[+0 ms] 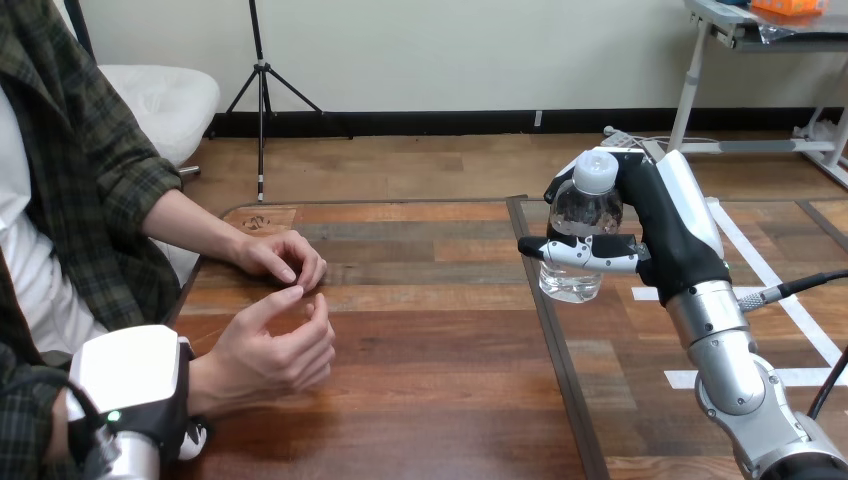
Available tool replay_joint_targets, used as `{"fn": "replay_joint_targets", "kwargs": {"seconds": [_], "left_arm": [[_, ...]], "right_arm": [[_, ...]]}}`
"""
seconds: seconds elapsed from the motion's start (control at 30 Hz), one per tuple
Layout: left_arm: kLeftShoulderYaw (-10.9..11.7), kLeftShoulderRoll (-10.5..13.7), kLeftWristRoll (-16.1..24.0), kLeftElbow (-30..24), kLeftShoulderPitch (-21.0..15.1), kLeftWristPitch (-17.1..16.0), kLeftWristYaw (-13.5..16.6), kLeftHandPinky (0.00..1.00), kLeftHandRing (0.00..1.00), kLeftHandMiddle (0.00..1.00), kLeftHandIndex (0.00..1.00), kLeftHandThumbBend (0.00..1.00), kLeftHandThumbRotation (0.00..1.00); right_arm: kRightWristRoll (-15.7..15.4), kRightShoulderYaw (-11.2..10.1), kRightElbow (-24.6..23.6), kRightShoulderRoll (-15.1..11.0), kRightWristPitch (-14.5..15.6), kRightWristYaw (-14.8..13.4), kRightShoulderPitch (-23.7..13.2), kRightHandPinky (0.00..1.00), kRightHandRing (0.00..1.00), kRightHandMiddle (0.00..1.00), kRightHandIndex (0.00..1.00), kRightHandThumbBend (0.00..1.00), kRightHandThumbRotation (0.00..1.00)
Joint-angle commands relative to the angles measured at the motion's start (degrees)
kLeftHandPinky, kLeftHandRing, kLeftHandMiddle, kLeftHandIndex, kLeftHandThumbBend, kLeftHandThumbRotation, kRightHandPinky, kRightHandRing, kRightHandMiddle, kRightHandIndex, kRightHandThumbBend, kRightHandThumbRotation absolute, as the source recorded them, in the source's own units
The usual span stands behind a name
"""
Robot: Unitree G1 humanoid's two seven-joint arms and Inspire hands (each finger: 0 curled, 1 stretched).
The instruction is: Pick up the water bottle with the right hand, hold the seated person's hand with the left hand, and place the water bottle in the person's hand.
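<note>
a: where is the water bottle?
b: in the right robot hand (680,235). the water bottle (583,215) stands upright inside its grasp. it is clear, and its white cap (596,172) shows at the top of the grasp.
a: how is that hand set?
b: its fingers (585,252) are curled round the bottle's middle, and the bottle's base hangs out below them. whether the base clears the surface (430,330) i cannot tell.
a: and the left robot hand?
b: the left robot hand (130,372) shows its white back, set at the wrist of the person's nearer hand (275,345). that hand lies just ahead of it, loosely bent, low over the surface. i cannot tell whether the left robot hand grips the wrist or only touches it.
a: the person's other hand?
b: the person's farther hand (285,258) rests on the surface just beyond the nearer one. both are well apart from the right robot hand, off to its finger side, with bare surface between.
</note>
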Motion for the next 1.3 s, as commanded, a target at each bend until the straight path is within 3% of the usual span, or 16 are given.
{"fn": "replay_joint_targets", "kwargs": {"seconds": [0.0,0.07,0.2,0.27,0.5,0.7,0.9,1.27], "left_arm": [[0.4,0.23,-2.89,2.53,1.35,-2.11,3.82,0.51,0.53,0.56,0.58,0.83,0.0],[0.52,0.23,-3.66,2.58,1.5,-2.81,5.31,0.51,0.53,0.56,0.57,0.83,0.0],[1.34,-0.19,-6.37,3.49,1.96,-6.27,11.81,0.5,0.52,0.55,0.56,0.84,0.0],[1.68,-0.44,-7.62,3.94,2.03,-7.25,13.6,0.49,0.51,0.54,0.55,0.84,0.0],[3.03,-1.38,-13.17,6.81,2.39,-14.51,23.93,0.46,0.48,0.51,0.53,0.86,0.0],[3.02,-1.58,-15.9,9.15,2.17,-18.99,30.0,0.44,0.46,0.49,0.51,0.85,0.0],[2.49,-1.28,-17.28,10.99,1.84,-22.97,34.15,0.42,0.44,0.47,0.5,0.85,0.0],[2.02,-1.45,-18.68,12.16,1.65,-26.82,37.76,0.4,0.42,0.46,0.49,0.84,0.0]], "right_arm": [[1.46,-1.28,-3.04,-0.32,-1.8,-0.83,-2.7,0.39,0.41,0.45,0.42,0.75,0.0],[1.5,-1.29,-3.03,-0.31,-1.81,-0.79,-2.7,0.39,0.41,0.45,0.42,0.75,0.0],[1.57,-1.34,-3.03,-0.25,-1.61,-0.78,-2.7,0.38,0.41,0.45,0.42,0.75,0.0],[1.75,-1.4,-3.04,-0.18,-1.51,-0.6,-2.7,0.38,0.41,0.45,0.42,0.75,0.0],[2.38,-1.44,-2.72,-0.05,-1.52,-0.24,-2.8,0.38,0.41,0.45,0.42,0.74,0.0],[2.64,-1.37,-2.48,-0.07,-1.68,-0.04,-2.88,0.38,0.42,0.46,0.42,0.74,0.0],[2.49,-1.31,-2.28,-0.11,-1.6,-0.19,-2.98,0.38,0.42,0.46,0.43,0.74,0.0],[2.33,-1.27,-2.21,-0.14,-1.66,-0.41,-2.97,0.39,0.42,0.46,0.43,0.74,0.0]]}}
